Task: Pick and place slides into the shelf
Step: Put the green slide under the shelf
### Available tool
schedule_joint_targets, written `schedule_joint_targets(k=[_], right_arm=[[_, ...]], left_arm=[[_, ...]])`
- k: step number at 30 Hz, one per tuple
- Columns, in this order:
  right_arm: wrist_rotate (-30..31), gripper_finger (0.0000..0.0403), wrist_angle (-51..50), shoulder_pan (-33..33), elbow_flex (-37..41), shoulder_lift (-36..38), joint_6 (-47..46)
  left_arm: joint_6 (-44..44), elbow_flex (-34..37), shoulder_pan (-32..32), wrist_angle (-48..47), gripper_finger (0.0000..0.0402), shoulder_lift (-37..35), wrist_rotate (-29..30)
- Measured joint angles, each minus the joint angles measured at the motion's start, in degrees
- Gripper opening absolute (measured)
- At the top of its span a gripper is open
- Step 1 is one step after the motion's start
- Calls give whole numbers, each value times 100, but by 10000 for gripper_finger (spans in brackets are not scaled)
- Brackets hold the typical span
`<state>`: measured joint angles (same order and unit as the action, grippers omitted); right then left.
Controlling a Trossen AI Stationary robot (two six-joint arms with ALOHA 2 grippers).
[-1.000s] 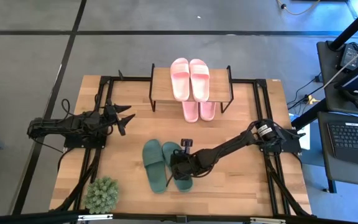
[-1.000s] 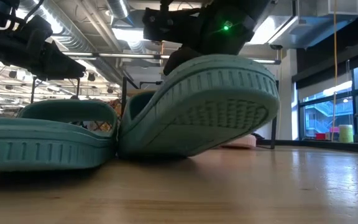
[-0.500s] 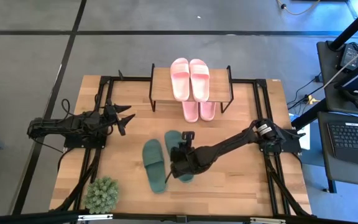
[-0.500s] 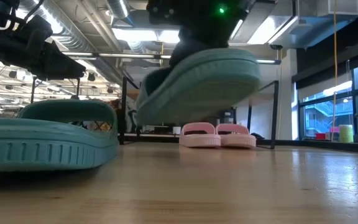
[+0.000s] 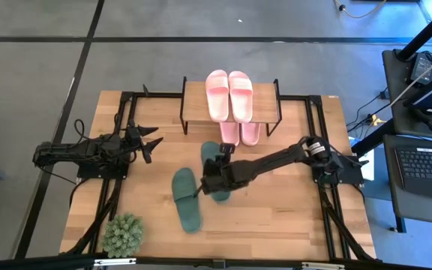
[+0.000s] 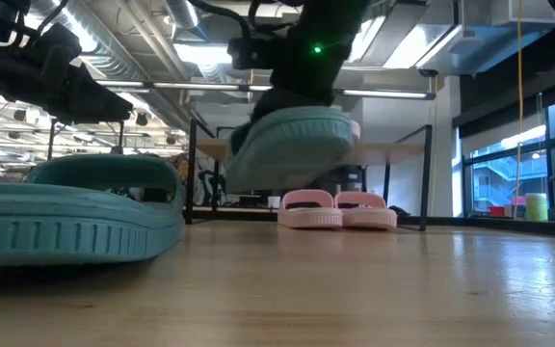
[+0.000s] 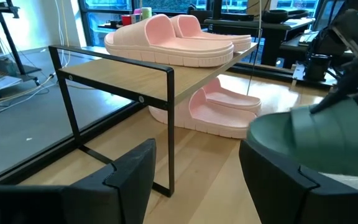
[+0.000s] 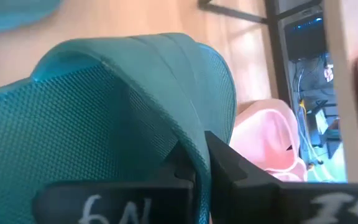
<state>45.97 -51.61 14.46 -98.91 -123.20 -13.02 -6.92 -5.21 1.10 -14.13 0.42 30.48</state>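
While the left gripper (image 5: pixel 150 141) waits open at the table's left, the right gripper (image 5: pixel 217 180) grips a dark green foam slide (image 5: pixel 212 159), raised just before the small wooden, black-framed shelf (image 5: pixel 195 99).

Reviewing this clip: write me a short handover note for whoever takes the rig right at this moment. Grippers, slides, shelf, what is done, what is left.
Right gripper: shut on one green slide, held clear of the table in front of the shelf.
Left gripper: open, empty, waiting at the table's left side.
Other green slide: flat on the table, near the front.
Done: two pink slides on the shelf's top board, two more pink slides on the lower level under it.
Left: place the held green slide in the shelf, then fetch and place the second. Free room beside the lower pink pair looks tight, so check the fit.
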Motion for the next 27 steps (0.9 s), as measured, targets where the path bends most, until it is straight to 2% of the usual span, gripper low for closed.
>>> schedule_joint_targets(k=[8, 15, 25, 27], right_arm=[[3, 14, 344, -285, 24, 40, 133], [-21, 14, 1775, -402, 808, 154, 486], [-7, 14, 2782, -846, 1437, 195, 819], [-133, 14, 3247, -940, 1589, 195, 891]], left_arm=[[2, 0, 0, 0, 224, 0, -1], [4, 0, 0, -4, 224, 0, 0], [4, 0, 0, -9, 224, 0, 0], [4, 0, 0, -9, 224, -2, 0]])
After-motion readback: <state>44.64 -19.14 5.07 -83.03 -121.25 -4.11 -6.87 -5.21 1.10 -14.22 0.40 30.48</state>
